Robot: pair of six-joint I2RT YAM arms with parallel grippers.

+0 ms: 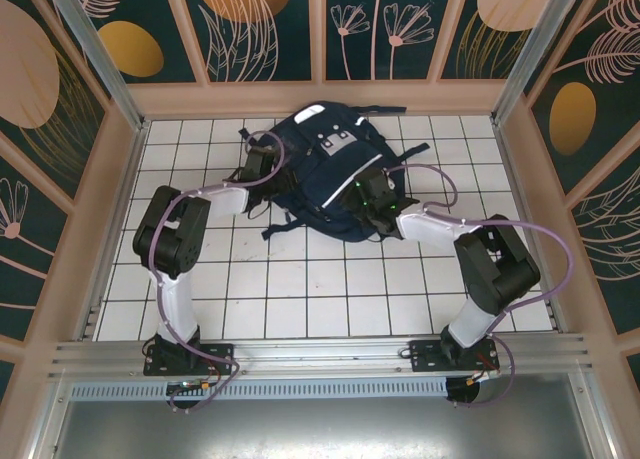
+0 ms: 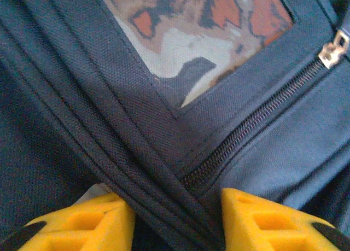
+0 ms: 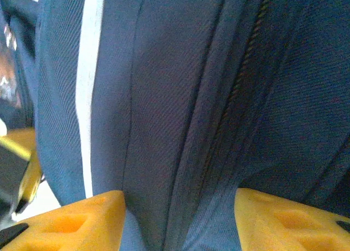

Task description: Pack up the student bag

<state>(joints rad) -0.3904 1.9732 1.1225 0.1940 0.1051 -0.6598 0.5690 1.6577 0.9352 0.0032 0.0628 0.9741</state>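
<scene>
- The left arm point(image 1: 172, 241) and the right arm point(image 1: 497, 264) are reaching out from the near edge over the white tiled table point(image 1: 300, 289).
- The left gripper point(image 2: 175, 221) is open over a dark fold of the student bag point(image 1: 315, 179), just beside a zipper point(image 2: 257, 120).
- The right gripper point(image 3: 179, 218) is open, with blue bag cloth between its yellow fingers point(image 3: 82, 221), near a white stripe point(image 3: 87, 87).
- The student bag is lying at the far middle of the table, with a gripper on each side.

Student bag point(image 1: 322, 174) on white-tiled table point(image 1: 300, 291)
</scene>
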